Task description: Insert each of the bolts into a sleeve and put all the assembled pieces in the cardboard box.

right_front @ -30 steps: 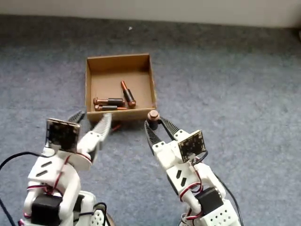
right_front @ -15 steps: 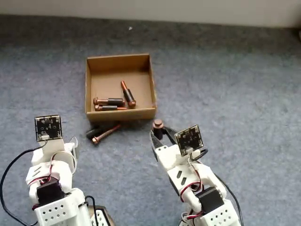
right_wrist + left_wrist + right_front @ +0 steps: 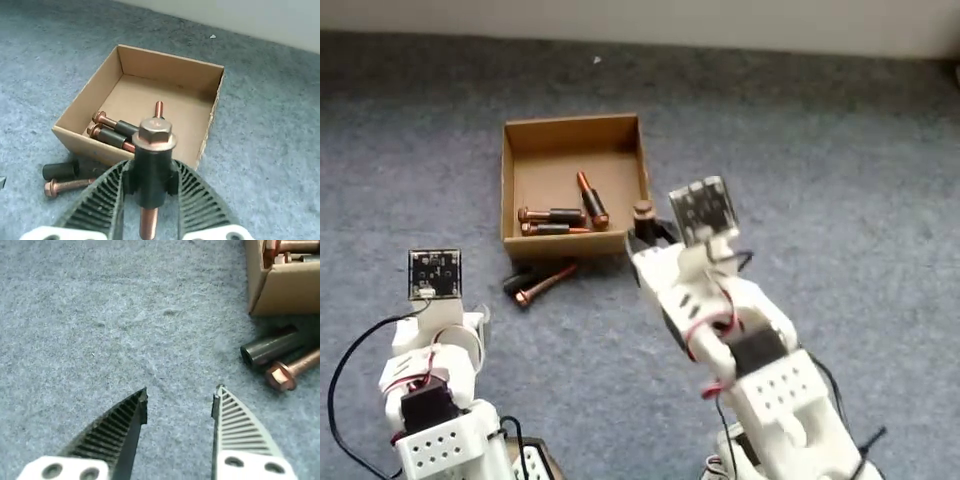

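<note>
Right hand (image 3: pixel 150 172) advanced to near-right corner of cardboard box (image 3: pixel 506 180), clamped on upright sleeved bolt (image 3: pixel 151 155). Left hand (image 3: pixel 180 397) part open, empty; loose sleeve (image 3: pixel 272 347) and bolt (image 3: pixel 282 376) to its right, bolt shank cut off.

— What lies underneath it all?
— A grey-blue carpet (image 3: pixel 820 150), short and nubbly, covers the floor (image 3: pixel 880 230) from edge to edge.
— And at the far side?
— A pale strip (image 3: pixel 720 18) runs straight along the carpet's far edge. Wall or skirting, I cannot tell which.
— Anything on the carpet itself?
— One small white speck (image 3: pixel 597 60) near that strip. The light is soft and even, and the carpet looks darker just beside the strip.
</note>
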You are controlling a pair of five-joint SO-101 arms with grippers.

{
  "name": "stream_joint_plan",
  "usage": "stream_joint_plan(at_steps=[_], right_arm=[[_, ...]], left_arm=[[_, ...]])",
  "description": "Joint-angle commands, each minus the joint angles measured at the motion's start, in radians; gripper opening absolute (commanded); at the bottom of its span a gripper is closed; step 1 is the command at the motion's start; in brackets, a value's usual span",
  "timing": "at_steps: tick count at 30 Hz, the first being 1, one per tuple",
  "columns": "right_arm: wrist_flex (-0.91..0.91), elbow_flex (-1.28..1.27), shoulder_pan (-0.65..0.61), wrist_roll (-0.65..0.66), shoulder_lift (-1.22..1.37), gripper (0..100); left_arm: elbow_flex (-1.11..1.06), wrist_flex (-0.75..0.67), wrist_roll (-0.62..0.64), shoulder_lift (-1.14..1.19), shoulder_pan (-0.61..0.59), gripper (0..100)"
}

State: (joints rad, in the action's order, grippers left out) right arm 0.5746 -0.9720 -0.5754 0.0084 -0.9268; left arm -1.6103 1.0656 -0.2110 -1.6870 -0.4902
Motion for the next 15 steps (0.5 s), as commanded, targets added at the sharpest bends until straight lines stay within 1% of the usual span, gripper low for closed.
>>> stream_joint_plan(at_steps=[1, 8, 12, 15], right_arm=[[-0.107, 0.208, 0.012, 0.012, 0.216, 0.5], [-0.323, 0.407, 0.016, 0.015, 0.568, 0.5], [-0.414, 0.486, 0.030, 0.097, 0.777, 0.5], [-0.420, 0.538, 0.039, 0.132, 0.905, 0.7]], left_arm=[[0.001, -0.002, -0.009, -0.002, -0.005, 23], [0.001, -0.002, -0.009, -0.002, -0.005, 23], [0.001, -0.002, -0.009, -0.002, -0.005, 23], [0.001, -0.002, -0.009, -0.002, -0.005, 23]])
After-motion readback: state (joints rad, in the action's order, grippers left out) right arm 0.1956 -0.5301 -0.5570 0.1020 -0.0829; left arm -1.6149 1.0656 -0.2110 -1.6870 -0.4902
